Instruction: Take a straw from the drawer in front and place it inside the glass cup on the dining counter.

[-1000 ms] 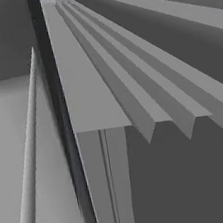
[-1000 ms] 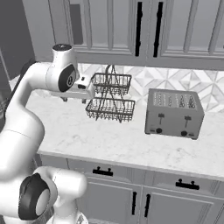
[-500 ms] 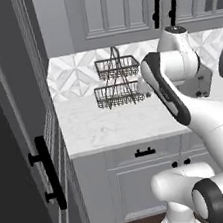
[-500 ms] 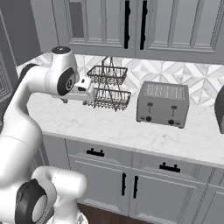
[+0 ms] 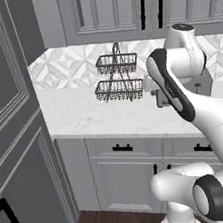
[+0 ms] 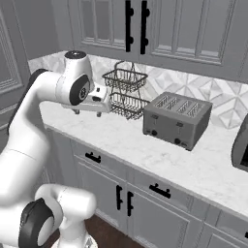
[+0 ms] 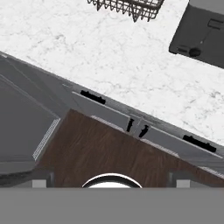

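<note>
White marble-look tabletop [image 6: 160, 152] with grey veins runs along the wall, grey panelled cabinets [image 6: 164, 24] above and below it. Two-tier black wire basket rack [image 6: 125, 92] stands on it at 10 o'clock from the arm in the left base view [image 5: 119, 77]. Dark grey four-slot toaster [image 6: 177, 119] sits just beside the rack, at its 3 o'clock in the right base view; a corner of it shows at 1 o'clock in the hand view [image 7: 202, 35].

Shallow grey drawers with short black bar handles sit under the tabletop edge. One closed drawer [image 5: 123, 147] is at 6 o'clock from the rack in the left base view; same row in the right base view [image 6: 94, 159]. In the hand view, handles show at 10 o'clock [image 7: 92, 97] and at 4 o'clock. All drawer fronts look flush, none pulled out.

Gripper [image 6: 89, 109] hangs off the wrist over the tabletop front edge, pointing down, holding nothing visible. Fingers too small and hidden to tell spread or pressed together. Hand view looks down on dark brown wood floor [image 7: 109, 153].

Tall dark grey panelled door [image 5: 18, 147] at 9 o'clock in the left base view.
</note>
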Motion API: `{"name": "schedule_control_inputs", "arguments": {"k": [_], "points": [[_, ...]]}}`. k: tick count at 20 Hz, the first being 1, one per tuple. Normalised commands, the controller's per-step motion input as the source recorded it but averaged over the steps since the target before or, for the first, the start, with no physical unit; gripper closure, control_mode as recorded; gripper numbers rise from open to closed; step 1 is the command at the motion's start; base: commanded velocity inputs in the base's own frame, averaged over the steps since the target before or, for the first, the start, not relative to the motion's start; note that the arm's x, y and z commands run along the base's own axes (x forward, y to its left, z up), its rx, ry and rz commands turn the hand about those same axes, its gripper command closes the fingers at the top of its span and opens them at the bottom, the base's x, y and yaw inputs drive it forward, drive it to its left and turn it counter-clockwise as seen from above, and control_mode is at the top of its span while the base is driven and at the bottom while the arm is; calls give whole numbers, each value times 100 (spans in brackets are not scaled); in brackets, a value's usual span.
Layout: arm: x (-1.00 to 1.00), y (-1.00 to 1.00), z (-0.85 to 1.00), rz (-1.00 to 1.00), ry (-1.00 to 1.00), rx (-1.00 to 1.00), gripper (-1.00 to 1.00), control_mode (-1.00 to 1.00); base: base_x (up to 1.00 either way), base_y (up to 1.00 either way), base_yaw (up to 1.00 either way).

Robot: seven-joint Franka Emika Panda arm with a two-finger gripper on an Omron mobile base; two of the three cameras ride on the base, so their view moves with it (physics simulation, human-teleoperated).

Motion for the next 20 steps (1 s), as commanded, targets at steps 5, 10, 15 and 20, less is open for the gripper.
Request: {"name": "schedule_control_inputs", "arguments": {"k": [5, 10, 15, 20], "points": [[0, 0, 0, 0, 0, 0, -100, 100, 0, -85, 62], [0, 0, 0, 0, 0, 0, -100, 100, -2, -98, 57], [0, 0, 0, 0, 0, 0, -100, 100, 4, -80, 47], [0, 0, 0, 0, 0, 0, -100, 100, 10, -74, 46]]}}
